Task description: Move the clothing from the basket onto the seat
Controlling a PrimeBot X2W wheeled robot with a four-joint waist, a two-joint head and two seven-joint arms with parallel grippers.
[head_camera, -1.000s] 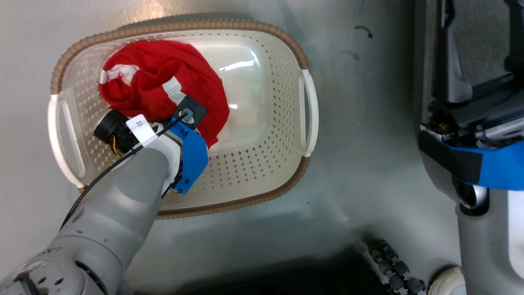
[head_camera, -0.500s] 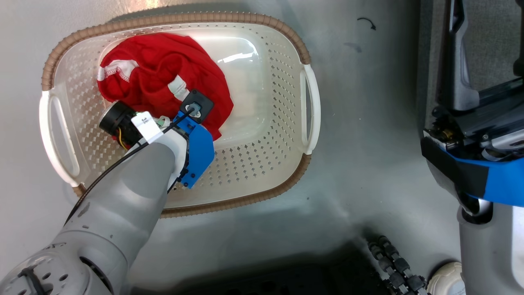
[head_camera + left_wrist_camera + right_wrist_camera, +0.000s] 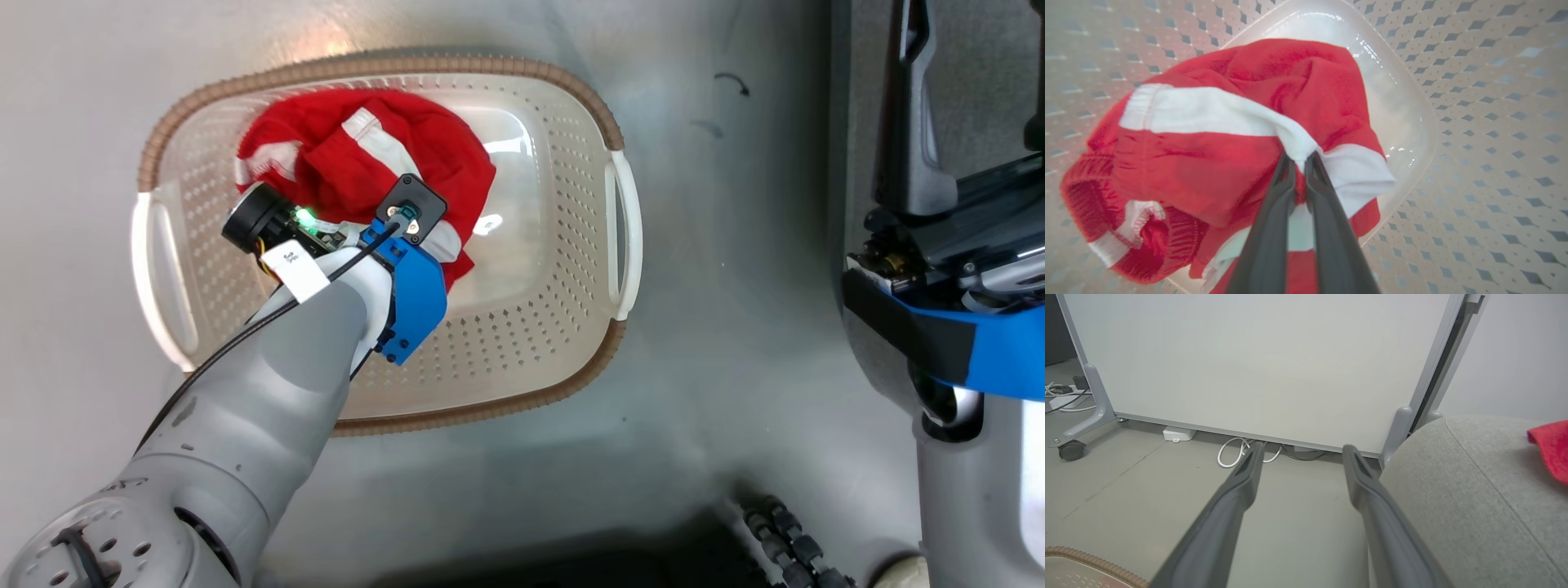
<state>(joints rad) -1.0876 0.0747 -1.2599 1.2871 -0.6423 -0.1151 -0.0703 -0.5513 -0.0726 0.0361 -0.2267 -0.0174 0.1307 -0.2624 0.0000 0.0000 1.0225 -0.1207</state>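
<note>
The basket point(image 3: 384, 64) stood on the floor point(image 3: 735, 367) at the left of the scene, long axis running left to right. One red garment point(image 3: 359, 155) lay bunched in its far-left part, and only about the basket's right third was bare plastic. The left arm point(image 3: 269, 384) reached down into the basket from the near left, its wrist covering the near edge of the cloth.

In the left wrist view, the left gripper point(image 3: 1299, 157) had its two fingers pressed together on a raised fold of the garment's white stripe point(image 3: 1208, 110). The stripe ran across the fingers, not along them, and the rest of the cloth sagged to either side over the basket's glossy bottom point(image 3: 1396, 102). The pinch looked firm, though narrow for such a loose bundle.

Bare floor separated the basket from the right side. There the right gripper point(image 3: 1303, 448) hung with its fingers well apart and nothing between them, pointing at the foot of a whiteboard point(image 3: 1249, 363). Just to its right rose the rounded grey seat point(image 3: 1453, 490), with a second red piece point(image 3: 1549, 447) already lying on it at the far right.

The seat therefore lay to the right of the held garment. The coming move probably called for a lift straight up clear of the basket wall, then a carry rightward. The right arm was nearer the seat, but the left arm had the cloth.
</note>
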